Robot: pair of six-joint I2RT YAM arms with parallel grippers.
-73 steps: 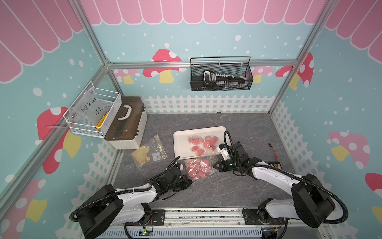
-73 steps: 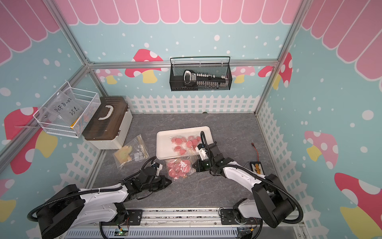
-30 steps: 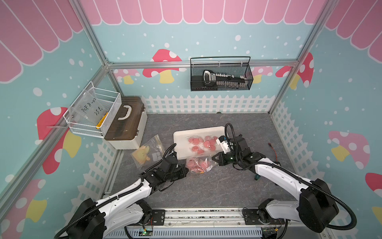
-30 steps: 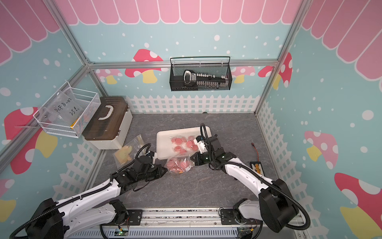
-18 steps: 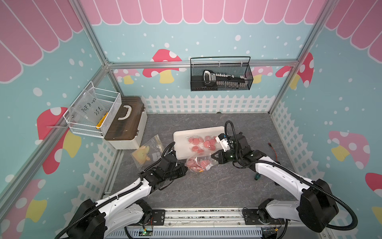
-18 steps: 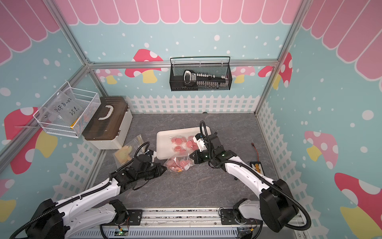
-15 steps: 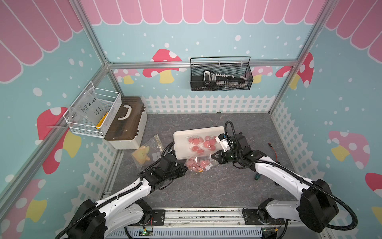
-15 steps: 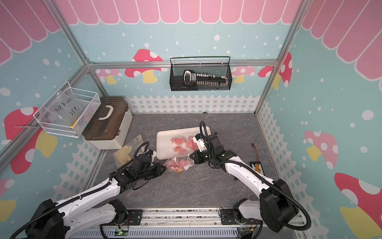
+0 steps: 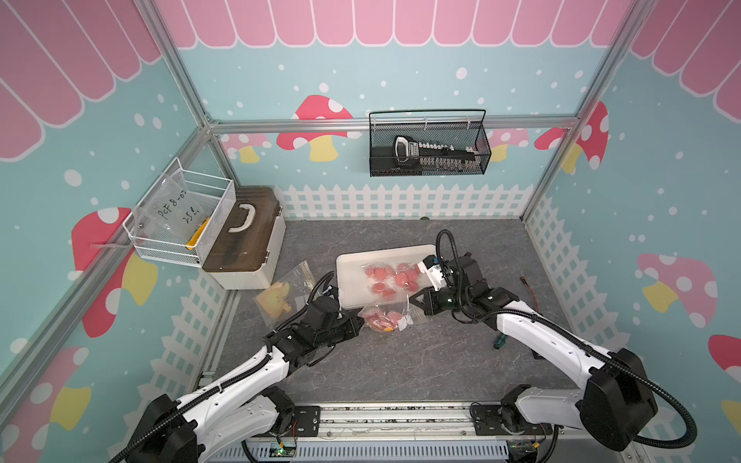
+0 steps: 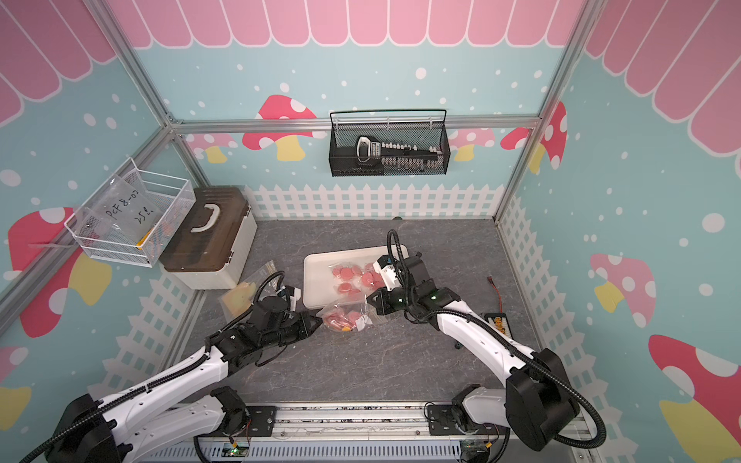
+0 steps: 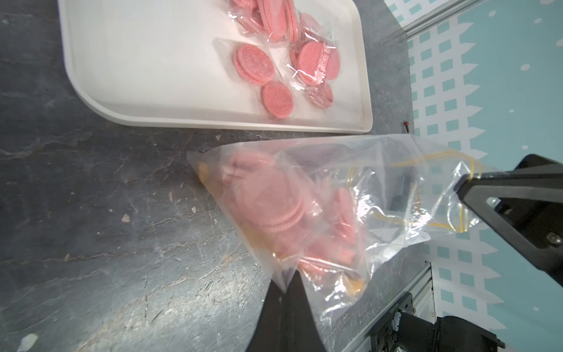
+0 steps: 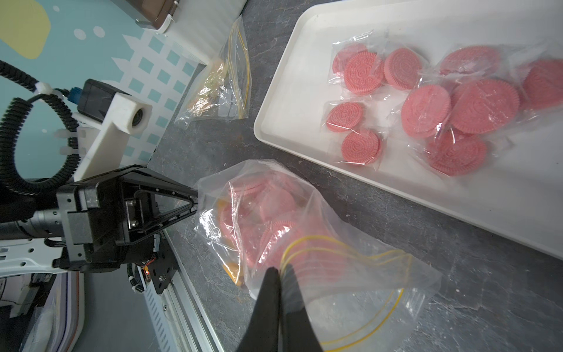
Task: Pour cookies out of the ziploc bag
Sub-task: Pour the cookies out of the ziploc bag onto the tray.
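A clear ziploc bag (image 9: 385, 316) (image 10: 345, 316) with pink cookies (image 11: 268, 201) inside is stretched between my two grippers, just in front of the white tray (image 9: 349, 280) (image 12: 304, 61). My left gripper (image 9: 359, 322) (image 11: 286, 289) is shut on a bottom corner of the bag. My right gripper (image 9: 413, 298) (image 12: 279, 271) is shut on the bag's yellow-lined mouth edge. More pink cookies (image 9: 395, 278) (image 12: 484, 106), several of them in clear wrappers, lie on the tray. I cannot tell whether the bag touches the table.
A second clear bag (image 9: 280, 294) with yellowish contents lies left of the tray. Behind it stand a brown-lidded box (image 9: 244, 236) and a white wire basket (image 9: 180, 216). A black mesh basket (image 9: 429, 150) hangs on the back wall. Loose wires (image 9: 529, 286) lie at the right.
Over the earlier frames both arms drew the bag upward at the tray's near edge. In the last half second they still move slowly.
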